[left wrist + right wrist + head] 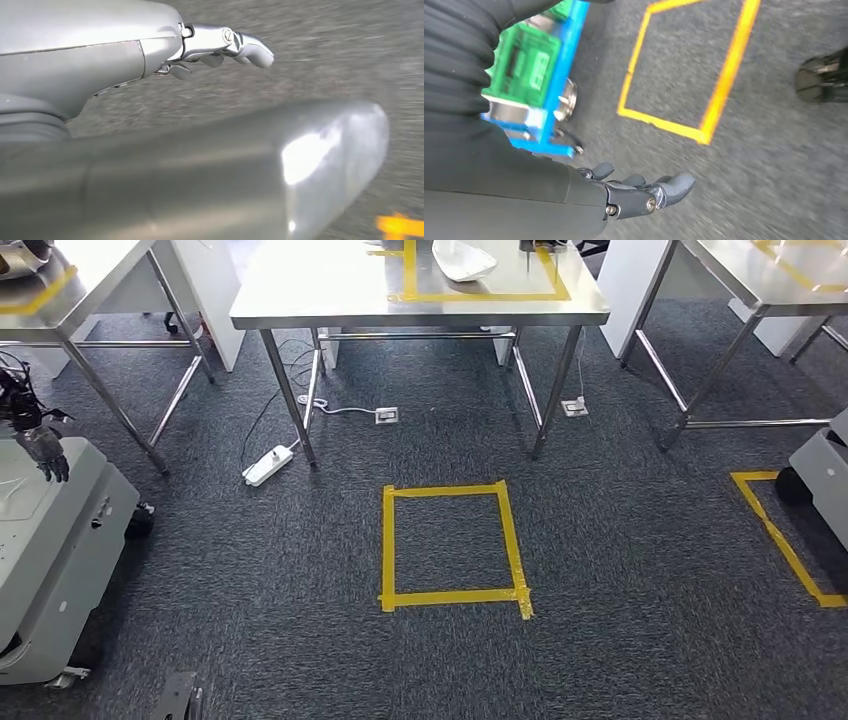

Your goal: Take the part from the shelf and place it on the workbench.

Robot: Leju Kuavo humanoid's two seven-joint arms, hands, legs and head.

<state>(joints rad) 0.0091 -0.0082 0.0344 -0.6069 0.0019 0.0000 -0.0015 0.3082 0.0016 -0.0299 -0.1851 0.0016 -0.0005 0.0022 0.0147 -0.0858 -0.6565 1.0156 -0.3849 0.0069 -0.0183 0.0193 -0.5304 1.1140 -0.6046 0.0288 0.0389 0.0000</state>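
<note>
Right hand [639,192] empty, fingers apart; white part [462,260] on workbench [330,300].

My right hand [634,192] empty with fingers loosely extended over grey carpet [774,165], yellow tape square [719,95] upper centre, blue-and-green cart [536,80] upper left
</note>
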